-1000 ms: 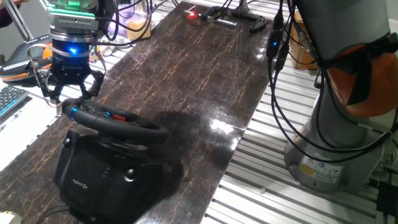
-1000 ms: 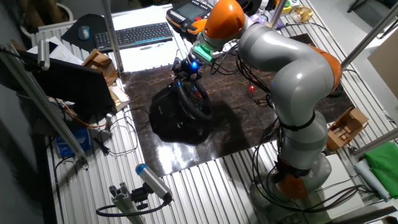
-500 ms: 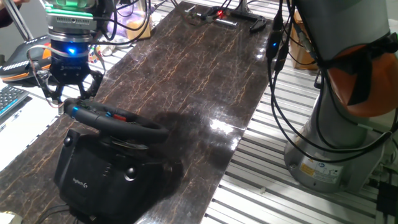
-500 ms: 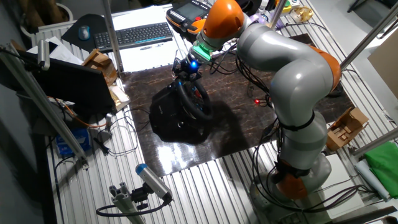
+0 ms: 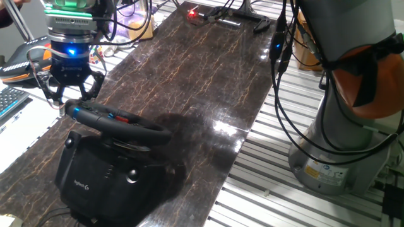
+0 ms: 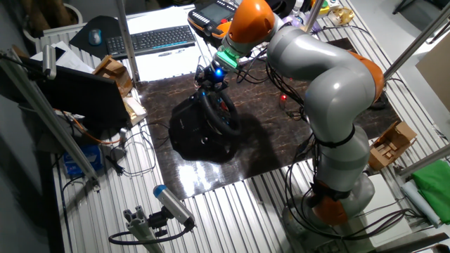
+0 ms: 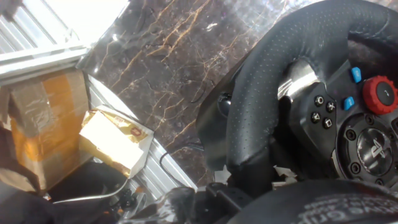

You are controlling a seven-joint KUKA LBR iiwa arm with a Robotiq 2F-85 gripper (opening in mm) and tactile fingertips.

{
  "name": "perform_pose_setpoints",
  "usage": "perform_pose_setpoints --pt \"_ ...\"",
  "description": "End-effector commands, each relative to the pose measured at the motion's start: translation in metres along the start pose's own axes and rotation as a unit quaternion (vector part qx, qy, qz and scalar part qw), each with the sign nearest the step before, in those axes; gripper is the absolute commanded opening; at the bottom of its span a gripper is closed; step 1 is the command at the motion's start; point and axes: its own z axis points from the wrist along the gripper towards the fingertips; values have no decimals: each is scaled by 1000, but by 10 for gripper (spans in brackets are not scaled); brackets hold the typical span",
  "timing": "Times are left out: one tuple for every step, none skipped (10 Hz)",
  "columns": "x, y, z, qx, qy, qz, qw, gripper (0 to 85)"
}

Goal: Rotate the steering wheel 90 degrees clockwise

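Little has shifted: the gripper has closed on the wheel's far rim; rotation looks unstarted.

Our grey and orange arm

We are wearing smooth grey shells on the arm with orange joint bands, black cables trailing along us, and a green-and-blue light is glowing above our black gripper.
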Motion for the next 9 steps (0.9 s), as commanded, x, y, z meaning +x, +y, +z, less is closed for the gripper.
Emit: perform_pose_setpoints --pt "0 0 0 0 0 3 1000 263" --pt "0 0 0 -2 2 14 1000 257" --pt "-1 0 0 -1 4 26 1000 253" --pt "-1 0 0 -2 7 40 999 247" --pt "0 0 0 -4 11 53 999 247" --pt "1 0 0 -6 13 58 998 247" --pt "2 1 0 -6 13 59 998 243" --pt "3 1 0 -7 13 57 998 267" --pt "3 1 0 -8 14 55 998 407"
